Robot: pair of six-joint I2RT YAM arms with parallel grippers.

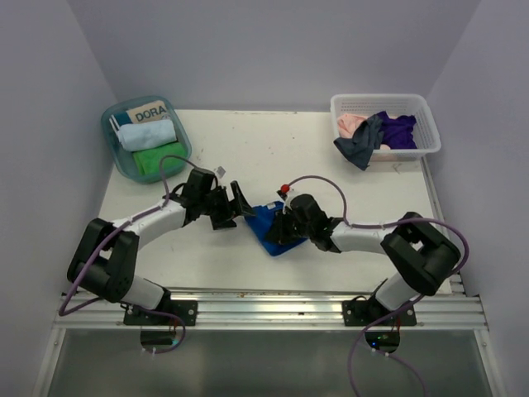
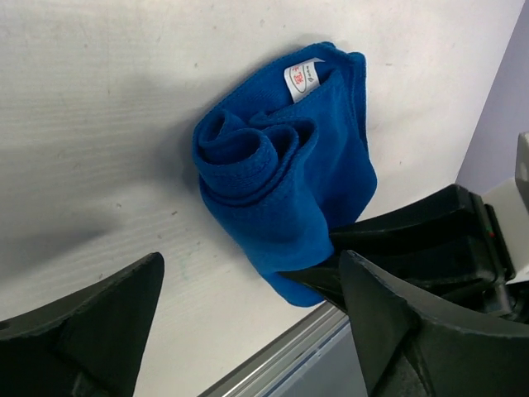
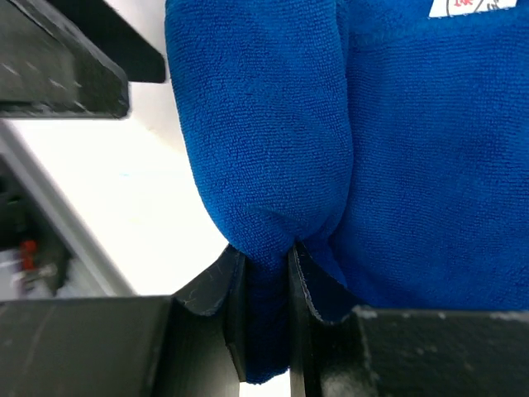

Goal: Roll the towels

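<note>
The royal blue towel [image 1: 266, 225] lies loosely bunched, partly curled into a rough roll, near the middle of the table [image 1: 248, 157], a little toward 6 o'clock in the top view. In the left wrist view its folds spiral at one end and its small white tag [image 2: 303, 78] shows at the far edge. The right gripper [image 3: 266, 273], at the towel's 3 o'clock side, has its fingers pinched tight on a fold of the blue cloth. The left gripper [image 1: 240, 205], at about 9 o'clock from the towel, has its fingers spread wide and holds nothing, the towel just ahead of them. Farther out, at 10 o'clock on the table, a teal tub [image 1: 107, 132] holds a rolled light blue towel [image 1: 147, 135], a green towel [image 1: 159, 159] and a card reading DORA [image 1: 149, 113]. At 2 o'clock a white basket [image 1: 380, 98] holds a pink towel [image 1: 351, 124], a grey towel [image 1: 361, 146] and a purple towel [image 1: 400, 131], all unrolled and heaped.
</note>
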